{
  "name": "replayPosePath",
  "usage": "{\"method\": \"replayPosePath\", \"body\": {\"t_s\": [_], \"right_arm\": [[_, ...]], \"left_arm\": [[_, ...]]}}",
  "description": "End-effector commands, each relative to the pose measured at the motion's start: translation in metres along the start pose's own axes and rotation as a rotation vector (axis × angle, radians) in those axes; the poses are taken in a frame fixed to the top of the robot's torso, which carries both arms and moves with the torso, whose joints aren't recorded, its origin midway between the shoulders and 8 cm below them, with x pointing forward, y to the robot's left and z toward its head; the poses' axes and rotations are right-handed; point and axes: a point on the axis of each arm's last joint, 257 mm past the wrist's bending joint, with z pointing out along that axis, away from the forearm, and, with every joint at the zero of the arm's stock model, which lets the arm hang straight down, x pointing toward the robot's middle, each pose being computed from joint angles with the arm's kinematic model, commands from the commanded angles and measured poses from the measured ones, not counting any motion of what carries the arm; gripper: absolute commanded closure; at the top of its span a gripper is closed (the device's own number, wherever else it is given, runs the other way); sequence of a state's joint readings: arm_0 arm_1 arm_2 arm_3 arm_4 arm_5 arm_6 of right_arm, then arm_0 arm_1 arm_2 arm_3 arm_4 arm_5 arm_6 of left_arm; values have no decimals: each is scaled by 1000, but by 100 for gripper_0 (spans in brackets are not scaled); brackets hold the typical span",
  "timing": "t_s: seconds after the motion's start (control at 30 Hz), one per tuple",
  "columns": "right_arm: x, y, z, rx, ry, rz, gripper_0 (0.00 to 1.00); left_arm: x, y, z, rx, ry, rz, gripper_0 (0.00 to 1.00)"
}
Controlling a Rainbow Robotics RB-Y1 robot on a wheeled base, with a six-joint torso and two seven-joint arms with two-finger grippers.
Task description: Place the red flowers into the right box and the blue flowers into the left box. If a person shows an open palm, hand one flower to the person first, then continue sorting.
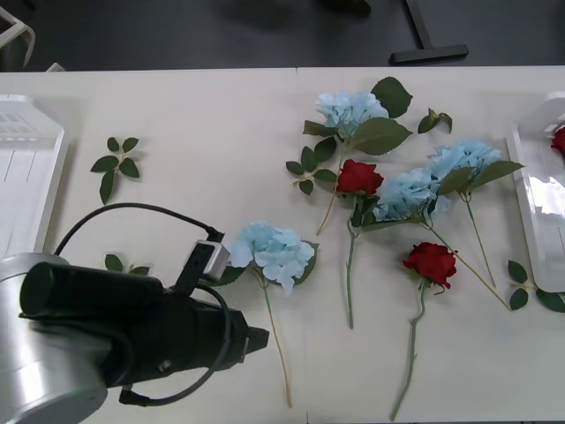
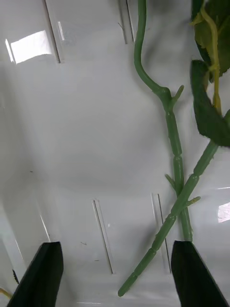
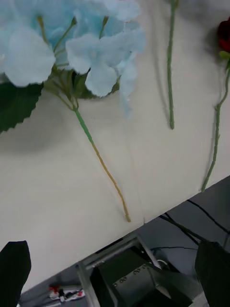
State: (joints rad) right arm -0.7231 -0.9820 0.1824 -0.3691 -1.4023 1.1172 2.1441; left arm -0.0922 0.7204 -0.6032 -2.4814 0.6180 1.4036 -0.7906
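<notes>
The left gripper hangs with its black fingers spread wide and empty above the near edge of the counter, its arm filling the lower left of the front view. Just beyond it lies a blue flower on the counter, stem trailing toward the near edge. The right gripper is likewise open and holds nothing, poised over the glossy inside of the right box at the right edge of the front view, where two thin green stems cross on the floor of the box. A red bloom peeps from that box. Mid-counter lie two red flowers and three more blue heads. The left box sits at the left edge.
</notes>
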Motion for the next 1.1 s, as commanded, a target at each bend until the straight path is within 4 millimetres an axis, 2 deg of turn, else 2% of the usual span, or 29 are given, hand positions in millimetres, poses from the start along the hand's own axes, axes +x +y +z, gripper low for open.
{"method": "replayPosePath", "body": {"t_s": [0.03, 0.13, 0.3, 0.33, 0.37, 0.47, 0.57, 0.7, 0.83, 0.93, 1.1], "right_arm": [[-40, 39, -19, -87, -67, -106, 30], [-44, 60, -28, -136, -50, -161, 30], [-47, 126, -42, -226, 10, -386, 30], [-47, 134, -43, -233, 17, -412, 30], [-45, 155, -43, -252, 35, -477, 30], [-37, 182, -37, -272, 59, -565, 30], [-29, 204, -24, -274, 78, -637, 30], [-21, 213, 0, -244, 82, -683, 30], [-23, 202, 21, -160, 67, -727, 30], [-23, 193, 32, -108, 68, -757, 30], [-17, 195, 40, -97, 83, -770, 30]], "left_arm": [[-6, -8, 24, -40, -28, 51, 0], [-7, -7, 44, -86, -49, 29, 0], [-18, -6, 73, -115, -63, 16, 0], [-20, -8, 76, -114, -63, 16, 0], [-23, -8, 84, -121, -66, 18, 0], [-32, -10, 97, -124, -71, 1, 0], [-39, -13, 114, -125, -75, -13, 0], [-49, -13, 132, -139, -92, -10, 0], [-62, -13, 147, -155, -113, -8, 0], [-70, -15, 154, -177, -129, 12, 0], [-73, -12, 161, -202, -138, 27, 0]]}}
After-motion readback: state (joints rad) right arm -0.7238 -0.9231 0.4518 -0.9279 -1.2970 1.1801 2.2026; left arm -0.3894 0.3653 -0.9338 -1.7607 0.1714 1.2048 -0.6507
